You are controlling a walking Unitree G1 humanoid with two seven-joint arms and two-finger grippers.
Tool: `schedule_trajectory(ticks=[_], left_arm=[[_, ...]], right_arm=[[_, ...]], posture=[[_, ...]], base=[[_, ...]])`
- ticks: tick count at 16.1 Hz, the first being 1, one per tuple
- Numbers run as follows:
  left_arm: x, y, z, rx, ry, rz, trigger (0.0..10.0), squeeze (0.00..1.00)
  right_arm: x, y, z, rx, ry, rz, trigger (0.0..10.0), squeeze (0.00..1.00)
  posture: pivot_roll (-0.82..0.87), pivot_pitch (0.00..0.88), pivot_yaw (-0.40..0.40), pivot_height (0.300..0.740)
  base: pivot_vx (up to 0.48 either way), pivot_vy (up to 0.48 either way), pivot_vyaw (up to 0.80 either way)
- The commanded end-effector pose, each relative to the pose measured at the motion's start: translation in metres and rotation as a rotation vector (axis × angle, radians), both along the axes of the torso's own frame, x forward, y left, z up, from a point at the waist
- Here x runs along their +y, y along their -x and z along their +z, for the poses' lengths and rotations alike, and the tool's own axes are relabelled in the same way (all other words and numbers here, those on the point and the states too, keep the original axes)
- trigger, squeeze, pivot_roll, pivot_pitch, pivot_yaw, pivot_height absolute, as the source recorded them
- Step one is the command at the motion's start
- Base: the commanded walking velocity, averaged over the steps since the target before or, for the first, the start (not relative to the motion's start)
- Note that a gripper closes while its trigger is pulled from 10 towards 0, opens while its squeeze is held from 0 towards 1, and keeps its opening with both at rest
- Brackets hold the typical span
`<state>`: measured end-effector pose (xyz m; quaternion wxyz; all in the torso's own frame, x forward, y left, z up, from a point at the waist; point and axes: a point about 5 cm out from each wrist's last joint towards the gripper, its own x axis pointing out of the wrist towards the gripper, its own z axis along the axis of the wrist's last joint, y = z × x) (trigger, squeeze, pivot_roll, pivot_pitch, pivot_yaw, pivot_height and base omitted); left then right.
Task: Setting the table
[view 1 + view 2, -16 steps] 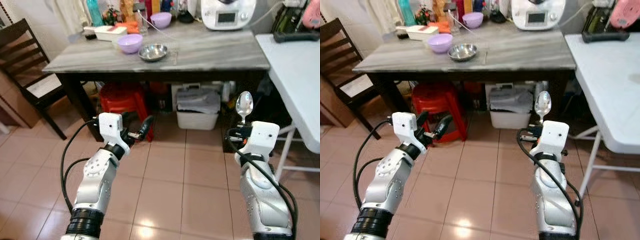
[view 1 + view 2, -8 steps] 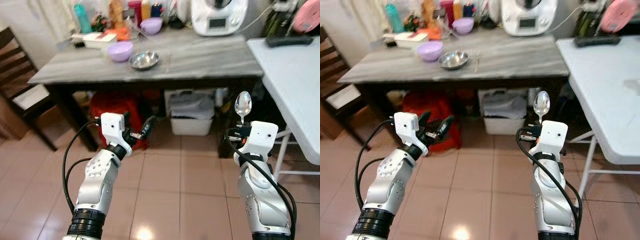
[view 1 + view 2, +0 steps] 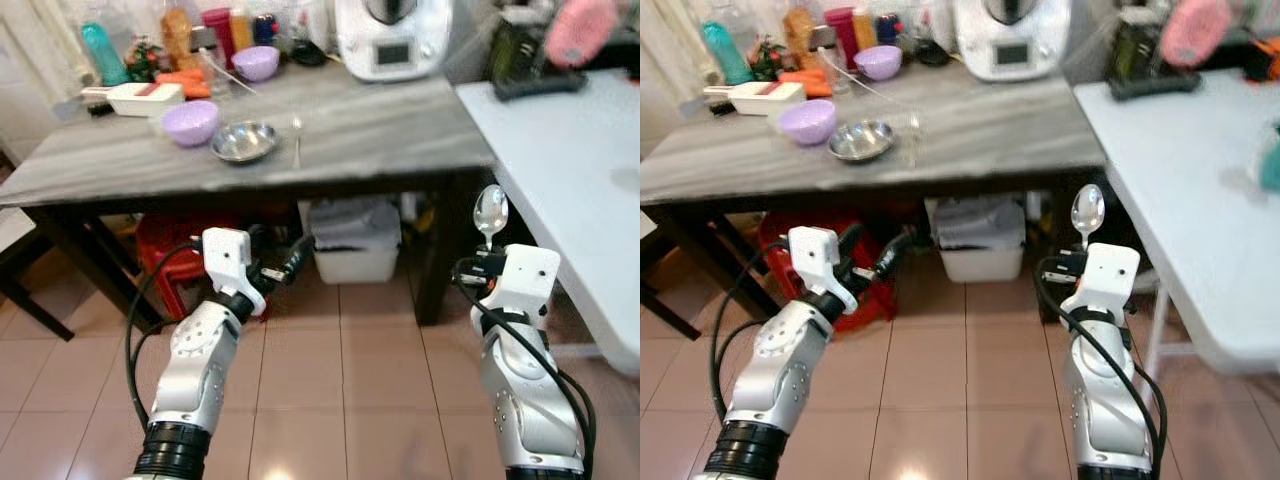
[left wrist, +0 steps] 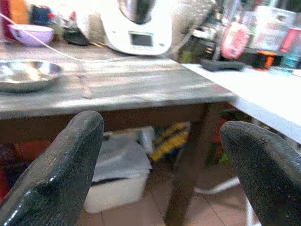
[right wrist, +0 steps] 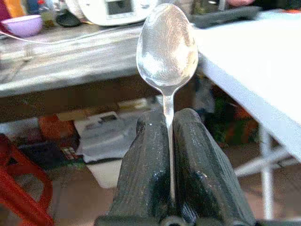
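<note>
Since a second ago the view has swung right, sliding the dark table (image 3: 380,120) toward the left. Right gripper (image 3: 487,252) pinches the spoon (image 3: 489,213) by its handle, bowl up, at centre right; left gripper (image 3: 285,262) hangs spread and empty. Light, stiff and probably slick, it is best held low on the handle, as now.

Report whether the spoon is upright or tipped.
Upright: the spoon stands bowl-up, its handle pinched between the right gripper's shut fingers.
</note>
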<state>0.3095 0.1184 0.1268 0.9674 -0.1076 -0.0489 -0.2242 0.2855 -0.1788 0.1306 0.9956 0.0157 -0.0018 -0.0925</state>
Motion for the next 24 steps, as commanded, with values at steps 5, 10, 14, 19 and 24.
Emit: schedule_trajectory(ticks=[5, 10, 14, 19, 24], left_arm=[[0.013, 0.002, -0.003, 0.015, -0.025, 0.04, 10.0, 0.0], [0.01, 0.002, -0.003, 0.016, -0.025, 0.029, 10.0, 0.0], [0.009, 0.002, -0.003, 0.016, -0.027, 0.025, 10.0, 0.0], [0.01, 0.003, -0.004, 0.016, -0.036, 0.029, 10.0, 0.0], [0.026, 0.006, -0.003, -0.01, -0.108, 0.103, 10.0, 0.0]], right_arm=[[0.014, -0.001, 0.004, -0.021, -0.011, 0.048, 10.0, 0.0], [0.013, -0.001, 0.004, -0.021, -0.011, 0.041, 10.0, 0.0], [0.013, -0.001, 0.003, -0.019, -0.016, 0.041, 10.0, 0.0], [0.014, -0.001, 0.003, -0.021, -0.017, 0.051, 10.0, 0.0], [0.016, 0.0, 0.002, -0.019, -0.023, 0.055, 10.0, 0.0]], posture=[[-0.13, 0.062, 0.102, 0.74], [-0.14, 0.065, 0.104, 0.74], [-0.14, 0.063, 0.105, 0.74], [-0.14, 0.063, 0.105, 0.74], [-0.13, 0.065, 0.108, 0.74]], base=[[0.48, 0.0, 0.48], [0.48, 0.0, 0.0], [0.48, 0.0, 0.0], [0.48, 0.0, 0.0], [0.096, 0.0, 0.0]])
